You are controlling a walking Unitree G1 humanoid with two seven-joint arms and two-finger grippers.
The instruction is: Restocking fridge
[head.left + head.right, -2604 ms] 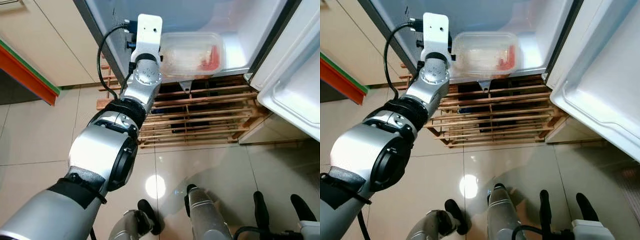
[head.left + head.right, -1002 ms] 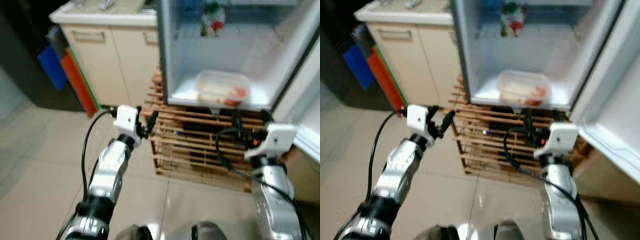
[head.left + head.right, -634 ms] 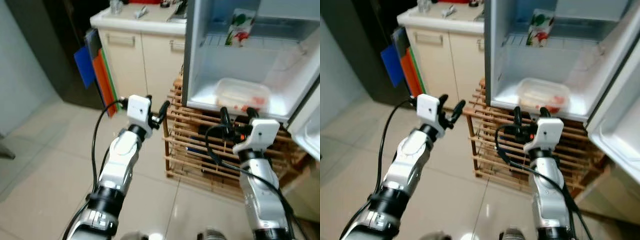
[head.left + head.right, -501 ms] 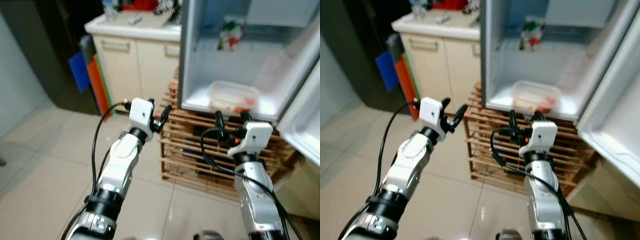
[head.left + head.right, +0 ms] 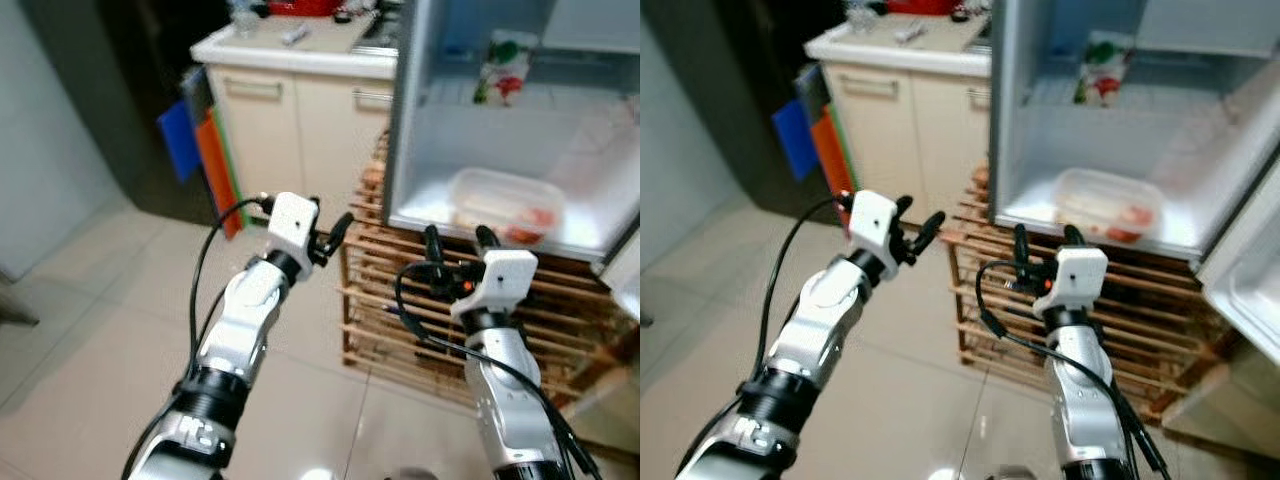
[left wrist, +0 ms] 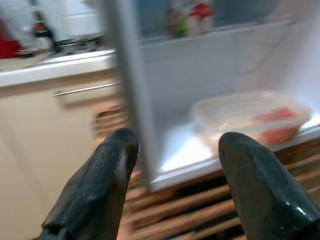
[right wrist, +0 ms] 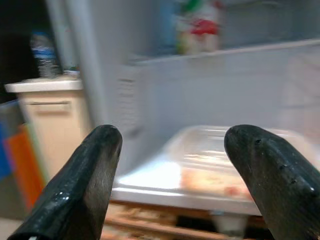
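Observation:
The fridge [image 5: 410,120] stands open ahead of me. A clear lidded container [image 5: 503,205] with pale and red food lies on its bottom shelf. A green and red carton [image 5: 498,68] stands on the shelf above. My left gripper [image 5: 918,215] is open and empty, held up left of the fridge's edge. My right gripper [image 5: 1045,238] is also open and empty, in front of and below the container. In the left wrist view the container [image 6: 250,117] lies beyond the open left gripper [image 6: 177,140]. In the right wrist view the container [image 7: 225,160] and carton [image 7: 200,27] lie beyond the open right gripper [image 7: 175,134].
A wooden slatted rack [image 5: 390,310] sits under the fridge. A cream cabinet [image 5: 300,120] with a cluttered counter stands to the left, with blue and orange boards [image 5: 200,150] leaning beside it. The fridge door [image 5: 1255,270] hangs open at the right. Tiled floor lies below.
My left gripper has come back out of the fridge, away from the container, which stays on the shelf. My view has lifted and swung; both arms are now raised in front.

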